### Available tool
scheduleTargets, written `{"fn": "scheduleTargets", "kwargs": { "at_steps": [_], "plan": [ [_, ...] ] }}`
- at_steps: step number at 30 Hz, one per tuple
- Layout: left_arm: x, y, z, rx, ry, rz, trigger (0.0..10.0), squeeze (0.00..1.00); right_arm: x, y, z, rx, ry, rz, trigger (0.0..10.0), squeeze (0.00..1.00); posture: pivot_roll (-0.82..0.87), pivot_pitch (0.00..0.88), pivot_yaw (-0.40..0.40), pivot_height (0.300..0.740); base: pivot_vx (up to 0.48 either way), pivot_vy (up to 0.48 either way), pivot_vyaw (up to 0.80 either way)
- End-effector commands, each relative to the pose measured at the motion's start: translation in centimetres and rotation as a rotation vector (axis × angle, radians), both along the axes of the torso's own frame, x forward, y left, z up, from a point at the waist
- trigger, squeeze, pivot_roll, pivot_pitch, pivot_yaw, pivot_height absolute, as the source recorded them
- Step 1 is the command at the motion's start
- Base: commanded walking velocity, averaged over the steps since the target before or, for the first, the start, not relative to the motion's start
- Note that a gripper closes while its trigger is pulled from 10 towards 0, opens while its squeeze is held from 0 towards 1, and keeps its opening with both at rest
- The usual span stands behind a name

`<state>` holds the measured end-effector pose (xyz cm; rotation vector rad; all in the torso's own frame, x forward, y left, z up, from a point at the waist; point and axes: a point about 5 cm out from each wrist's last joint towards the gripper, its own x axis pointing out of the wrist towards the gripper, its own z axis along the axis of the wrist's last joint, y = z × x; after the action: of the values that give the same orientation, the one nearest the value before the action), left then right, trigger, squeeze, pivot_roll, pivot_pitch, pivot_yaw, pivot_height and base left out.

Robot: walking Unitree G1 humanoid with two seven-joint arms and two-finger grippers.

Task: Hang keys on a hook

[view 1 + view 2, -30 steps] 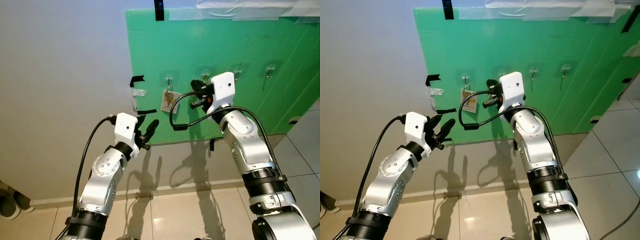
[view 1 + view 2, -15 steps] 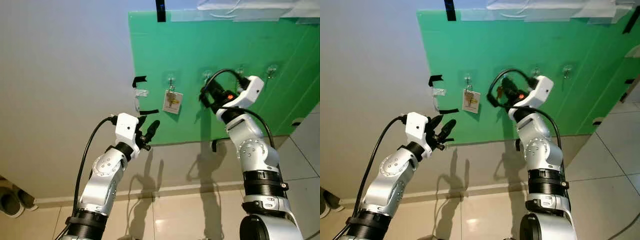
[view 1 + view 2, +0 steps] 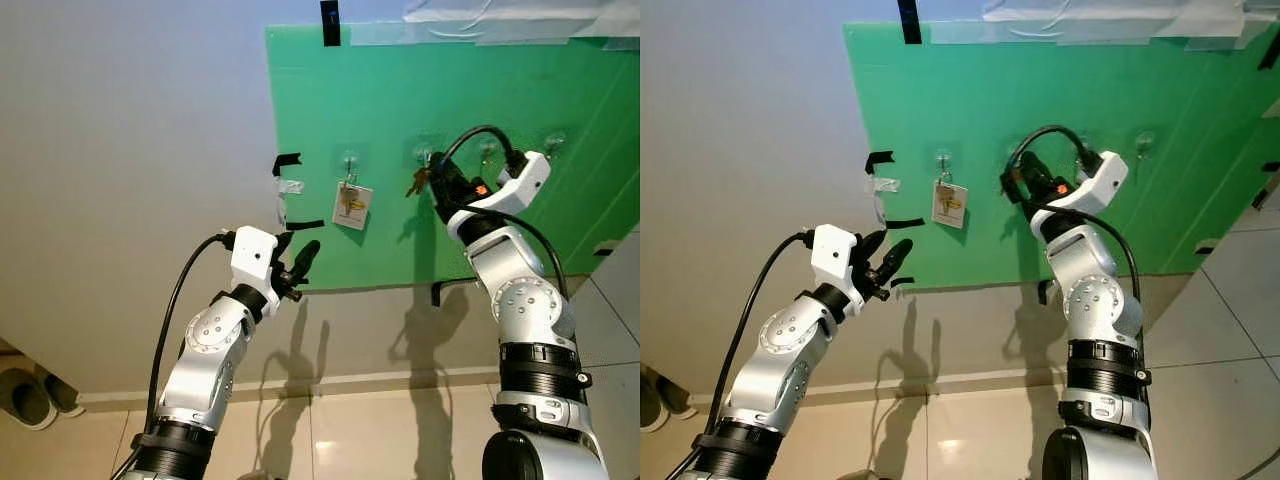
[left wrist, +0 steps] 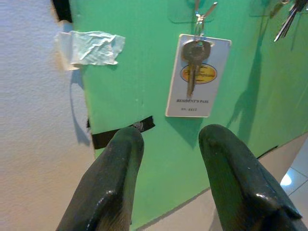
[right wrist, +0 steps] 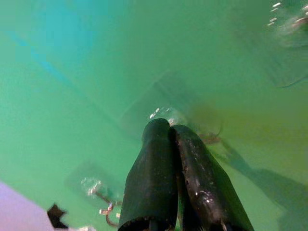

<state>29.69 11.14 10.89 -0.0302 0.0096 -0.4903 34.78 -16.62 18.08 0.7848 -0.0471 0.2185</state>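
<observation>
Grey matte wall (image 3: 130, 150) with a flat green board (image 3: 450, 110) taped to it, black tape strips at the top edge and left edge, crumpled clear tape scrap (image 4: 94, 47) on the left edge; glossy beige floor tiles (image 3: 380, 440) below. Board carries a row of clear stick-on hooks. Leftmost hook (image 3: 349, 160) holds a single metal key with a white rectangular tag (image 3: 352, 205), tag printed with a yellow oval logo, hanging flat against the board. Right tool (image 3: 432, 183) is raised to the board at the second hook (image 3: 424, 153), fingers pinched together on the keys (image 3: 418, 181), a small brownish metal bunch sticking out left of the fingertips just under that hook; can't tell whether the ring is on the hook. Right wrist view is blurred, shows the two black fingers (image 5: 159, 173) pressed together near a clear hook. Left tool (image 3: 296, 258) hovers lower left, off the board, jaws moderately spread and holding nothing, pointed at the tagged key, well apart from the keys.
</observation>
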Motion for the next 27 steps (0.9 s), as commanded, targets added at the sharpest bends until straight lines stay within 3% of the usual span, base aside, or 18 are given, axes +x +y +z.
{"fn": "scheduleTargets", "kwargs": {
  "at_steps": [1,3,5,7,8,10,11,12,14,16,18,20,22,23,24,27],
  "plan": [
    [0.1,0.1,0.3,0.010,-0.007,-0.004,10.0,0.00,-0.1,-2.8,0.5,-0.004,-0.005,-0.167,10.0,0.00,0.00,0.000,0.083,0.740,0.000,0.000,0.00],
    [0.1,0.1,0.3,0.010,-0.007,-0.003,10.0,0.00,-0.2,-3.1,0.5,-0.021,-0.005,-0.192,10.0,0.00,0.00,0.000,0.083,0.740,0.000,0.000,0.00],
    [0.1,0.2,0.3,0.011,-0.007,-0.002,10.0,0.00,-0.3,-3.3,0.3,-0.149,0.005,-0.218,10.0,0.00,0.00,0.000,0.084,0.740,0.000,0.000,0.00],
    [0.1,0.2,0.3,0.013,-0.006,0.004,10.0,0.00,-0.6,-2.9,-0.3,-0.347,0.020,-0.207,10.0,0.00,0.00,0.000,0.082,0.740,0.000,0.000,0.00],
    [0.1,0.2,0.3,0.013,-0.006,0.004,10.0,0.00,-0.6,-2.9,-0.3,-0.347,0.020,-0.207,10.0,0.00,0.00,0.000,0.082,0.740,0.000,0.000,0.00],
    [0.1,0.3,0.2,0.012,-0.003,0.019,10.0,0.00,-1.0,-2.7,-0.6,-0.511,0.005,-0.210,10.0,0.00,0.00,0.000,0.078,0.740,0.000,0.000,0.00],
    [0.1,0.3,0.2,0.012,-0.003,0.019,10.0,0.00,-1.0,-2.7,-0.6,-0.511,0.005,-0.210,10.0,0.00,0.00,0.000,0.078,0.740,0.000,0.000,0.00],
    [0.1,0.4,0.2,0.010,-0.005,0.038,10.0,0.00,-1.3,-2.7,-0.6,-0.613,-0.017,-0.226,10.0,0.00,0.00,0.000,0.074,0.740,0.000,0.000,0.00],
    [0.1,0.5,0.2,0.010,-0.007,0.045,10.0,0.00,-1.5,-2.7,-0.6,-0.645,-0.023,-0.232,10.0,0.00,0.00,0.000,0.072,0.740,0.000,0.000,0.00],
    [0.1,0.4,0.1,0.005,-0.006,0.050,10.0,0.00,-1.8,-2.9,-0.3,-0.710,-0.059,-0.270,10.0,0.00,-0.01,0.000,0.065,0.740,0.000,0.000,0.00],
    [0.0,0.3,0.0,-0.002,-0.002,0.049,10.0,0.00,-2.4,-2.9,1.0,-0.879,-0.167,-0.322,10.0,0.00,-0.01,0.000,0.063,0.740,0.000,0.000,0.00],
    [0.0,0.2,0.0,-0.002,-0.001,0.048,10.0,0.00,-2.6,-2.8,1.3,-0.925,-0.198,-0.334,10.0,0.00,-0.01,0.000,0.063,0.740,0.000,0.000,0.00],
    [-0.1,0.1,-0.1,-0.004,0.001,0.046,10.0,0.00,-2.9,-2.6,1.9,-1.049,-0.269,-0.363,10.0,0.00,-0.02,0.000,0.065,0.740,0.000,0.000,0.00],
    [-0.1,0.1,-0.1,-0.004,0.001,0.046,10.0,0.00,-2.9,-2.6,1.9,-1.049,-0.269,-0.363,10.0,0.00,-0.02,0.000,0.065,0.740,0.000,0.000,0.00],
    [-0.1,0.1,-0.1,-0.003,0.000,0.044,10.0,0.00,-3.1,-2.5,2.0,-1.129,-0.305,-0.380,10.0,0.00,-0.02,0.000,0.068,0.740,0.000,0.000,0.00],
    [0.0,0.1,0.0,0.000,-0.001,0.039,10.0,0.00,-3.2,-2.7,2.0,-1.170,-0.303,-0.412,10.0,0.00,-0.02,0.000,0.073,0.740,0.000,0.000,0.00]
  ]
}}
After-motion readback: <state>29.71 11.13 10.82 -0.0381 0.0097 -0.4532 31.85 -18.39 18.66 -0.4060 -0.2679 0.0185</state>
